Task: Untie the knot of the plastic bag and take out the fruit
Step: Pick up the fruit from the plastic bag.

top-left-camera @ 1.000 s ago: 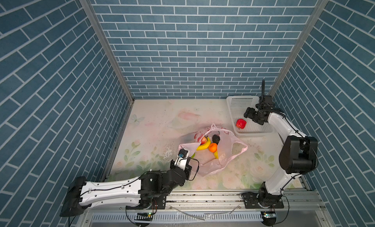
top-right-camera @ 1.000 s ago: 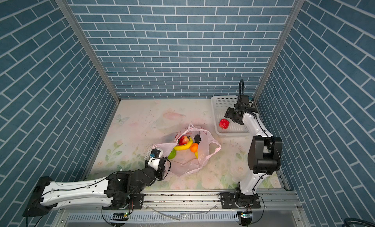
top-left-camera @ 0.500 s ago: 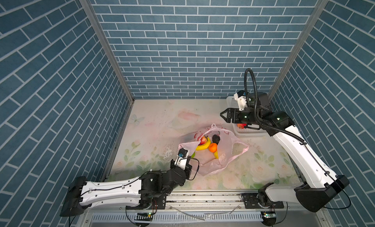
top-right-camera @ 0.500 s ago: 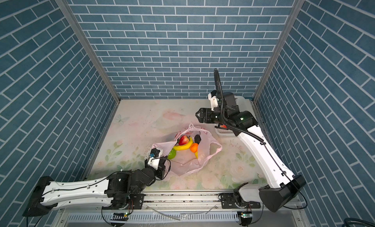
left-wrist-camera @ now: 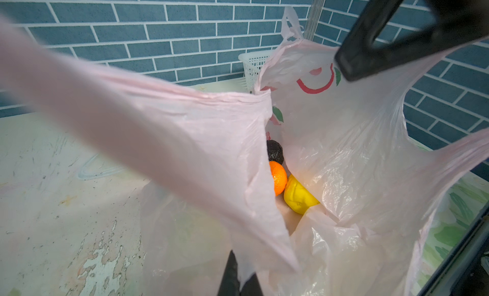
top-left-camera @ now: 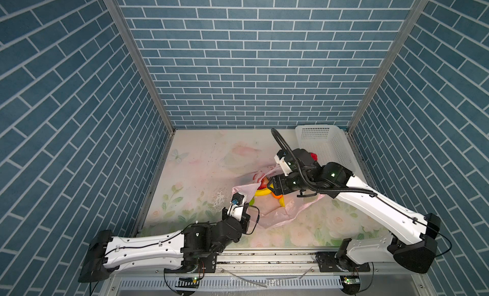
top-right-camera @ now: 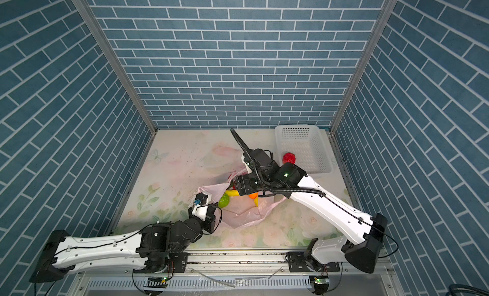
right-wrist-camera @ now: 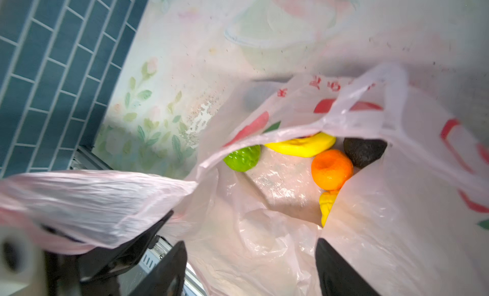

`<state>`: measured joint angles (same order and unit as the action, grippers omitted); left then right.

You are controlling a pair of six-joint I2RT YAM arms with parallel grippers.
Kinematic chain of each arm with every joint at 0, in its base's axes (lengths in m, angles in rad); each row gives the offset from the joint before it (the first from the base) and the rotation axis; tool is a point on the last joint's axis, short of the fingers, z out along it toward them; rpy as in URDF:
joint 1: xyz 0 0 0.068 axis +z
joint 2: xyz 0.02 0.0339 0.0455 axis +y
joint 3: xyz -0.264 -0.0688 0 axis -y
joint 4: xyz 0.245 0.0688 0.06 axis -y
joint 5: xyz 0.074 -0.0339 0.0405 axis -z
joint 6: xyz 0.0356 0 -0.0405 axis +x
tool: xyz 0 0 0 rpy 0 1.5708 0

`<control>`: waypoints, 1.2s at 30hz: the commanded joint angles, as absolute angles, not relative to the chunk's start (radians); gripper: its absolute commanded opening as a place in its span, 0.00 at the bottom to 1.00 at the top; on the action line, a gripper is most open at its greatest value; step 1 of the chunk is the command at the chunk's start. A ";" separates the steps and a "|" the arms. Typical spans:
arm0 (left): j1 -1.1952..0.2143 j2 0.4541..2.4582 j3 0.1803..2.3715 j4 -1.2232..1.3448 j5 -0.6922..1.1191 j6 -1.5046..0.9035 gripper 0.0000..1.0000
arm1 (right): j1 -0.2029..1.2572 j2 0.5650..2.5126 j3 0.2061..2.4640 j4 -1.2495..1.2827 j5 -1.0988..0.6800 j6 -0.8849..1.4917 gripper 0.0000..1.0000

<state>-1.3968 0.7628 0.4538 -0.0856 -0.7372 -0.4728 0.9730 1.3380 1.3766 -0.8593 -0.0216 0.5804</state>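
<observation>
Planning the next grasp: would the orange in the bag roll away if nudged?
Probably rolls: the orange is round, on the slick film of the plastic bag. The avocado and banana beside it may check that. Its textured skin likely aids grip.

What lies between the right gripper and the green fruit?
Between right gripper and green fruit lies only crumpled film of the plastic bag, shown by right wrist view.

pink translucent plastic bag (top-left-camera: 277, 215) open on floral tabletop (top-left-camera: 201, 170), yellow banana (top-left-camera: 260, 193) and orange (top-left-camera: 277, 197) at its mouth, right gripper (top-left-camera: 271, 186) over them, left gripper (top-left-camera: 244, 198) at its rim, white perforated basket (top-left-camera: 317, 134) beyond
</observation>
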 commanded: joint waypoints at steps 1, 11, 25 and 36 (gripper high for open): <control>-1.403 0.752 0.467 -0.066 -0.757 -0.459 0.00 | 1.009 1.362 1.286 -0.816 0.054 0.596 0.73; -1.402 0.744 0.467 -0.037 -0.767 -0.454 0.00 | 1.071 1.372 1.095 -0.728 0.061 0.633 0.70; -1.402 0.757 0.481 -0.001 -0.755 -0.426 0.00 | 1.055 1.547 1.122 -0.633 -0.006 0.693 0.66; -1.402 0.815 0.485 0.002 -0.658 -0.424 0.00 | 0.942 1.661 1.133 -0.536 0.128 0.859 0.67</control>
<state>-1.3968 0.8158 0.4557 0.0002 -0.6880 -0.4355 0.9611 1.6547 1.1053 -0.5503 0.0319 0.7567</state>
